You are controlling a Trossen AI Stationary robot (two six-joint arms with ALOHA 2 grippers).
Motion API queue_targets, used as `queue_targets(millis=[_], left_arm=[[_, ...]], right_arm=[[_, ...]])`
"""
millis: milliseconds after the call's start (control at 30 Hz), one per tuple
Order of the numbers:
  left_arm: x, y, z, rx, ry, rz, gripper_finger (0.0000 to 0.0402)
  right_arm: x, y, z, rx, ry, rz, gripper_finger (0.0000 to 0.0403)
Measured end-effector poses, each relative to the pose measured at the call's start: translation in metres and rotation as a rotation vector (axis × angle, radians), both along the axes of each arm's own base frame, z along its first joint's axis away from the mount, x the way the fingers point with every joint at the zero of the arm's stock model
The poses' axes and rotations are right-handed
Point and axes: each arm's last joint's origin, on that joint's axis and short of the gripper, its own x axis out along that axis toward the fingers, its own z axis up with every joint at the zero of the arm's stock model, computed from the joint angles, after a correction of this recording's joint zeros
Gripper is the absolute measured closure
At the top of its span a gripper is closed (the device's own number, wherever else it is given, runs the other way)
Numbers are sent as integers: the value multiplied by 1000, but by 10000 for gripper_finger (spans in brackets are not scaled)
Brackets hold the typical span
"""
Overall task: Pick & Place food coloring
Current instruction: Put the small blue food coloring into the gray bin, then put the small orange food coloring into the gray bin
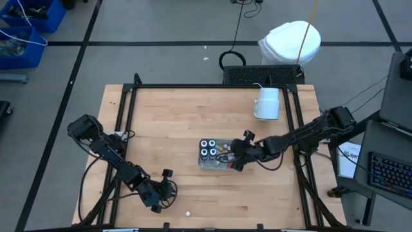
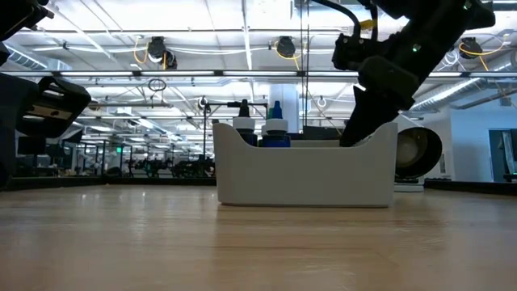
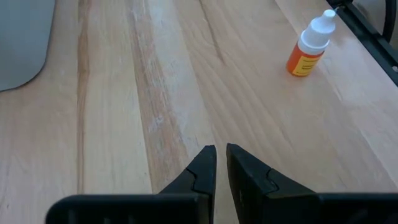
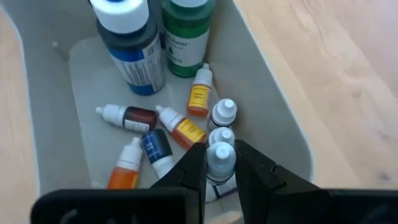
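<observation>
The tray (image 1: 215, 154) sits mid-table and holds round pots (image 1: 207, 148) and a heap of small white-capped dropper bottles (image 4: 180, 127), most lying on its floor. My right gripper (image 4: 221, 167) reaches down into the tray's right part, shut on one dropper bottle (image 4: 221, 158). One orange dropper bottle (image 3: 309, 50) rests alone on the wood near the table's near edge (image 1: 187, 213). My left gripper (image 3: 221, 163) hovers left of it over bare wood, shut, touching nothing. My right gripper pinches a small dropper bottle by its white cap (image 4: 221, 155) between the two fingers, coming down from above at a slant from the table's right. The fingers hide the bottle's body. It stands among the other bottles in the tray; whether it is lifted cannot be told.
Two taller bottles, one blue-labelled (image 4: 134, 50) and one green (image 4: 186, 31), stand in the tray beyond the small ones. A white mug (image 1: 268, 103) lies on its side toward the far right of the table. The tray's walls (image 2: 307, 174) enclose my right gripper.
</observation>
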Motion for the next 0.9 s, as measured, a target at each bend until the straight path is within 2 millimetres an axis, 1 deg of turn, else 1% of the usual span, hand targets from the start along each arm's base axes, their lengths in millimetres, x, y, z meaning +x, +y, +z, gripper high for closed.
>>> queue_targets(millis=[200, 467, 567, 767, 900], left_arm=[[0, 0, 0, 0, 0, 0, 355], [0, 0, 0, 8, -2, -7, 355], [0, 0, 0, 11, -3, -10, 355], [0, 0, 0, -1, 1, 2, 355], [0, 0, 0, -6, 2, 6, 355]], right_arm=[[-2, -1, -7, 6, -22, 0, 356], [-1, 0, -7, 0, -35, 23, 353], [-1, 0, -7, 2, -37, 24, 341], [-1, 0, -7, 22, -34, 36, 303], [-1, -1, -7, 23, -35, 31, 297]])
